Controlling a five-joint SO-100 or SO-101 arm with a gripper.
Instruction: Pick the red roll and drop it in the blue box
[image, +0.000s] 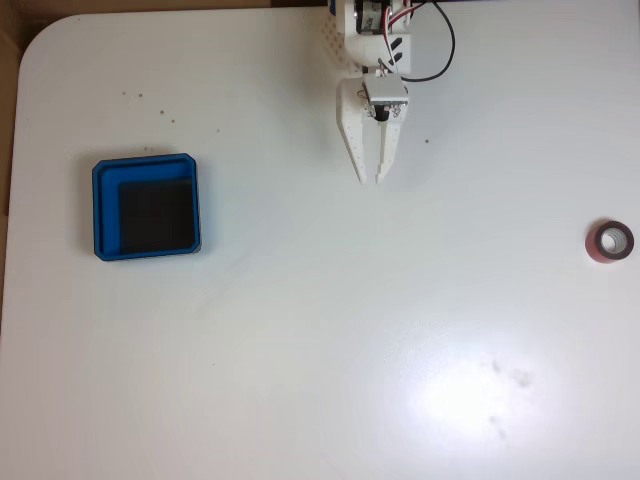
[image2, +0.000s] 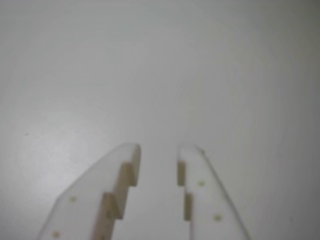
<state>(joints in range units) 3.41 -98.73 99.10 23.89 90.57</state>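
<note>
In the fixed view the red roll (image: 595, 247) lies flat at the far right edge of the white table, its pale core and hollow centre facing up. The blue box (image: 104, 210), a shallow tray with a black floor, sits at the left and holds nothing. My white gripper (image: 370, 180) hangs near the top centre with its tips pointing down the picture, between the two and well away from both. In the wrist view the gripper (image2: 158, 150) is open by a narrow gap, with only bare table between its fingers.
The white table (image: 320, 330) stretches across the whole fixed view, with a few small dark specks and a bright glare patch at the lower right. The arm's base and its cables (image: 440, 50) stand at the top edge.
</note>
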